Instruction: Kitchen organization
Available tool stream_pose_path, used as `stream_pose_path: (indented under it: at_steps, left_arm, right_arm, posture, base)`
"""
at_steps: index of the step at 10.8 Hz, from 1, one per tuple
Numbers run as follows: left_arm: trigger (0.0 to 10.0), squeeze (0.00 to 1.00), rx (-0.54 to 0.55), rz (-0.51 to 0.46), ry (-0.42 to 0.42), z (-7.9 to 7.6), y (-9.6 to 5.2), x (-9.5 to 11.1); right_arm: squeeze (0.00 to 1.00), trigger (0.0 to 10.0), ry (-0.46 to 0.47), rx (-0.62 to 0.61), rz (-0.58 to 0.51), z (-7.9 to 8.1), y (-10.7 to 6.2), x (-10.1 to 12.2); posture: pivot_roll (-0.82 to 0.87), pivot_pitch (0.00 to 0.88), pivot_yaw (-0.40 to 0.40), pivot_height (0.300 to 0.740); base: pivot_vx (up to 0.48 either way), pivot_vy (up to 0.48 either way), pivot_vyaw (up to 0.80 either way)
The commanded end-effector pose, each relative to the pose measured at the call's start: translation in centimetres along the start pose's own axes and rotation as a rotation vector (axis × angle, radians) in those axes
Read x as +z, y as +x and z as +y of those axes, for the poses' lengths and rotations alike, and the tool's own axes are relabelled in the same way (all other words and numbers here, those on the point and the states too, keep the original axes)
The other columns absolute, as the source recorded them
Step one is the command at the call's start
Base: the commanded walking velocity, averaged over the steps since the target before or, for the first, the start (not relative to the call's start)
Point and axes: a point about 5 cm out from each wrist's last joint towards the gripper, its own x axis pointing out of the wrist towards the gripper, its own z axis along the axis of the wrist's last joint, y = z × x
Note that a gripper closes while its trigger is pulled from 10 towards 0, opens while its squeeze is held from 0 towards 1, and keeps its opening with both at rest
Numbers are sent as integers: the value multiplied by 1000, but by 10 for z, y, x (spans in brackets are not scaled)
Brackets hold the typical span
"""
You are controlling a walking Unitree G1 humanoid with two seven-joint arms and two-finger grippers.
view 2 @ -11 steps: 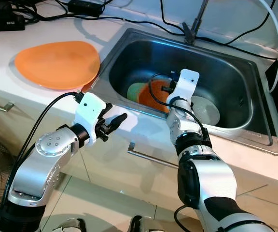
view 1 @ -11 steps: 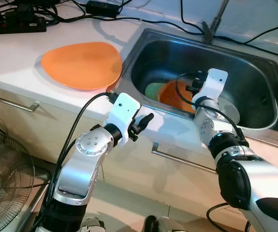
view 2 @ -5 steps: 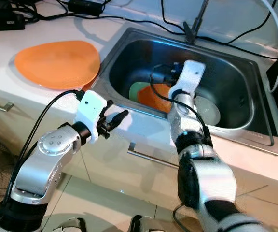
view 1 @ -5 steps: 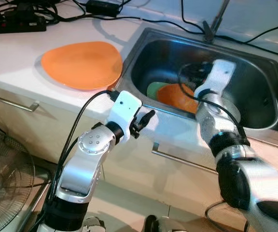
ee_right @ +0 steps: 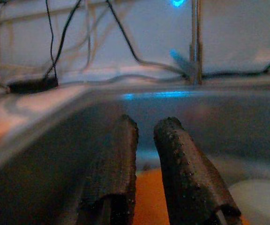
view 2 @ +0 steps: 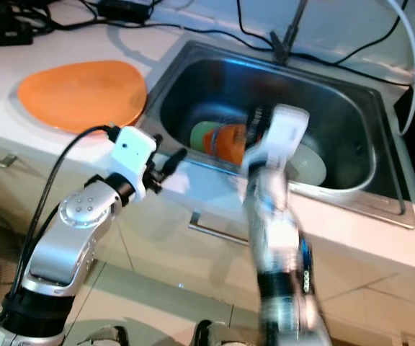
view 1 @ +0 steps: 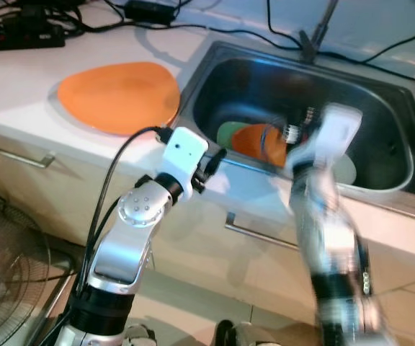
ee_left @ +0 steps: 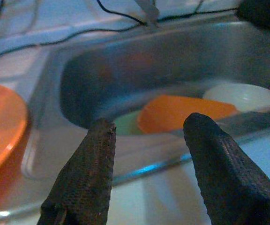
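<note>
Your right claw (ee_right: pixel 146 164) is over the sink (view 1: pixel 380 115), and its arm is blurred in both head views. From its wrist camera you see the two black fingers (ee_right: pixel 114 168) drawn close together with only a thin slit between them. An orange dish shows beneath their tips, but you cannot tell from these pictures whether the fingers actually pinch it.

Down in the basin lies that orange dish (view 1: pixel 254 140), tilted up on edge. A green plate (view 1: pixel 225 132) is partly tucked behind it on the side nearer your left arm, and a white plate (view 2: pixel 310 164) stands tilted on its other side. The three crowd together near the front wall of the basin.

Your left claw (ee_left: pixel 149 154) is released, fingers (ee_left: pixel 86 178) spread wide with nothing between them. It hovers over the front rim of the sink, at the corner nearest the left arm, pointing into the basin.

On the white bench (view 1: pixel 20 79) to the left of the sink rests a large orange plate (view 1: pixel 117 96), flat, its edge just beside the sink rim. Black cables (view 1: pixel 193 25) run along the back of the bench, and the tap (view 1: pixel 319 32) rises behind the basin.
</note>
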Motion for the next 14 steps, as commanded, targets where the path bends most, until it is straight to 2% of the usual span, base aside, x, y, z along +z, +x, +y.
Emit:
stream_pose_path:
  at_steps: [1,3,4,6,7,8,10,11,13,14]
  left_arm:
    - [10000,0,29,-17,15,2,0,0]
    - [10000,0,68,-26,42,8,-4,-2]
    - [10000,0,74,-25,55,9,-5,-3]
    - [10000,0,92,-29,178,17,-10,-1]
    - [10000,4,124,-23,281,30,-15,1]
    - [10000,1000,164,-13,373,44,-19,2]
    - [10000,1000,167,73,567,64,-24,0]
    - [10000,0,147,105,615,67,-24,-2]
    - [10000,0,98,152,752,70,-22,-3]
    - [10000,0,78,169,785,71,-21,-3]
  right_arm:
    - [0,10000,-18,20,-2,3,-5,3]
    - [0,10000,-16,56,49,10,-20,-9]
    - [0,10000,-11,56,68,12,-22,-14]
    - [0,10000,4,47,102,15,-24,-19]
    - [0,10000,16,47,114,17,-25,-23]
    - [0,10000,25,38,129,19,-27,-28]
    - [0,10000,49,40,138,23,-27,-30]
    - [0,10000,52,40,138,22,-27,-31]
    - [0,10000,59,20,139,19,-24,-31]
    - [0,10000,59,19,141,19,-24,-31]
  posture:
    - [-18,102,-106,740]
    - [-12,90,-103,740]
    - [-9,89,-102,740]
    - [-2,80,-97,740]
    - [9,76,-95,740]
    - [17,73,-92,740]
    - [33,75,-89,740]
    - [36,77,-89,740]
    - [37,87,-90,740]
    - [39,89,-89,740]
  base:
    - [0,0,0]
    - [0,0,0]
    - [0,0,0]
    - [0,0,0]
    - [0,0,0]
    - [0,0,0]
    - [0,0,0]
    - [0,0,0]
    - [0,0,0]
    - [0,0,0]
